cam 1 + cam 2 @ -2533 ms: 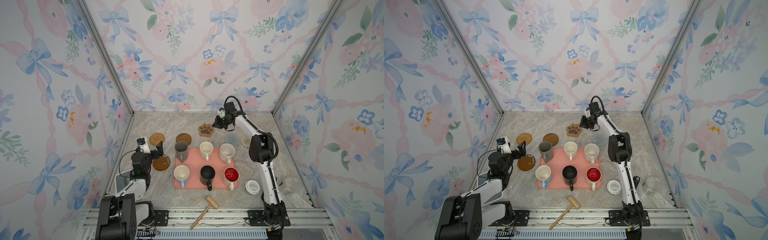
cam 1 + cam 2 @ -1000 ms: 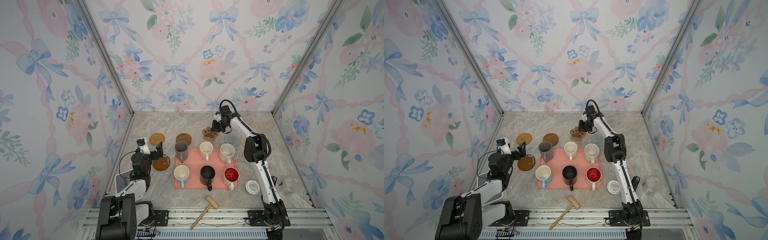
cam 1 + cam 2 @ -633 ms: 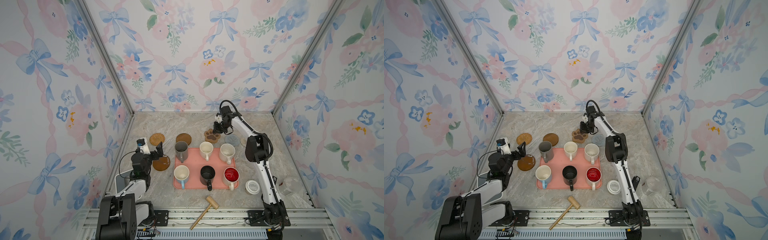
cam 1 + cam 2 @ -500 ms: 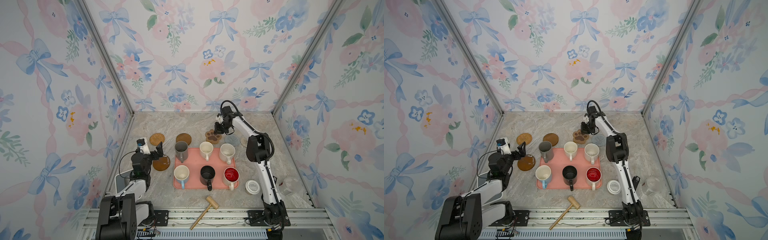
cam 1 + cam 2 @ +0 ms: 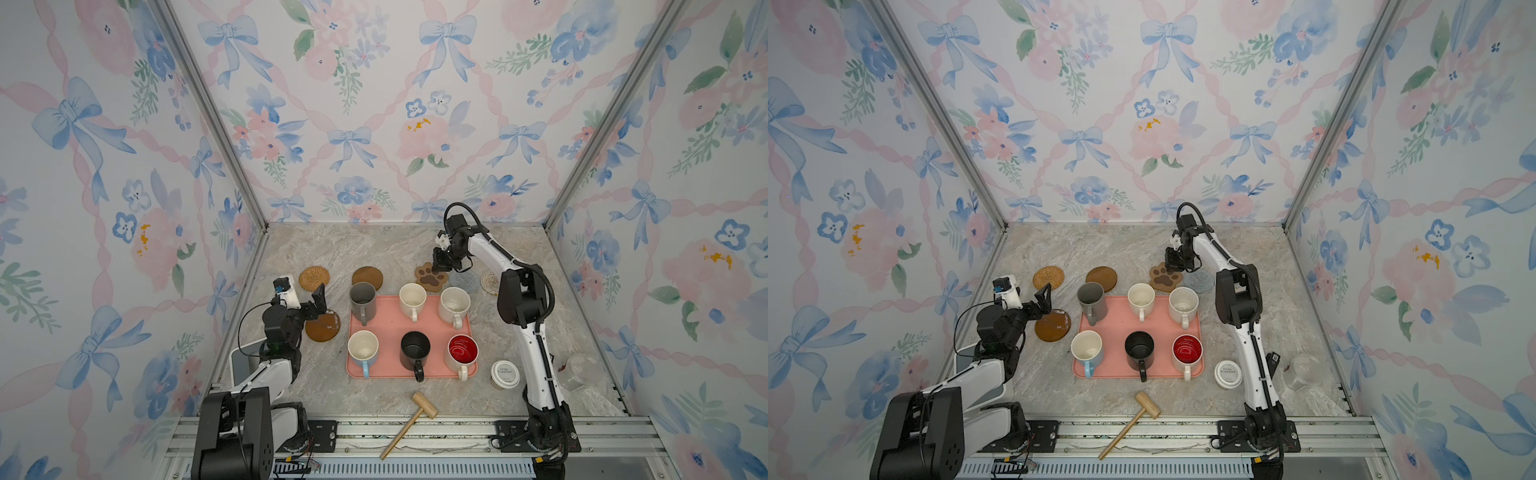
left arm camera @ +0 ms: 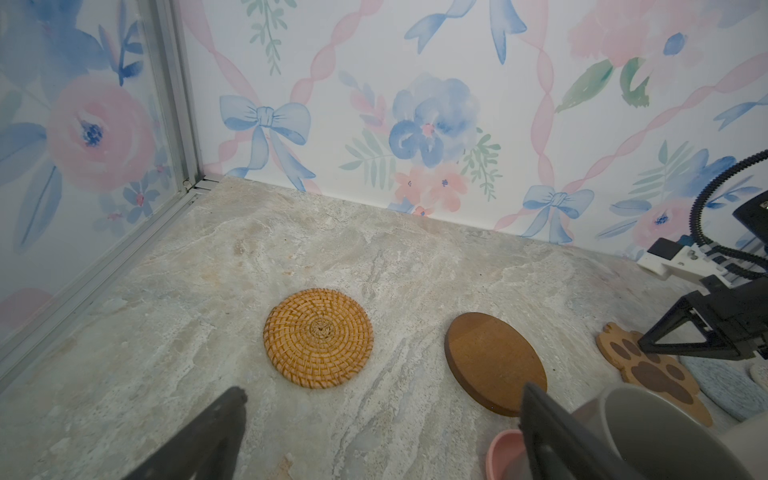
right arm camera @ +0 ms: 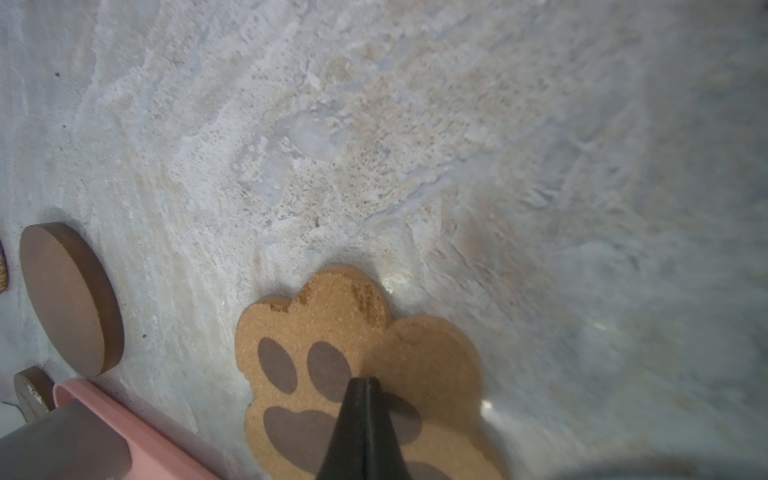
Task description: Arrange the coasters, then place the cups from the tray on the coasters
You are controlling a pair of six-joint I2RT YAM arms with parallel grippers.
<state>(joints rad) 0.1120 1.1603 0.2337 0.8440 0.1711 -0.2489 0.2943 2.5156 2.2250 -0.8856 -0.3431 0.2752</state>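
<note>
Both top views are showing the pink tray [image 5: 390, 320] carrying six cups [image 5: 415, 351] nearest the front, with the left gripper [image 6: 384, 395] hovering wide open by a brown wooden coaster [image 5: 323, 327] at its left; beyond, the other coasters [image 5: 314, 278] are lying in a row, where the right gripper [image 7: 362, 386], fingers [image 7: 357, 415] closed, is resting its tip on the paw coaster [image 5: 430, 277], between a wooden round [image 5: 367, 278] and a grey-blue mat [image 5: 464, 279]

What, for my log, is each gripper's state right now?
Left gripper: open, empty.
Right gripper: shut, tips on the paw coaster, gripping nothing.
</note>
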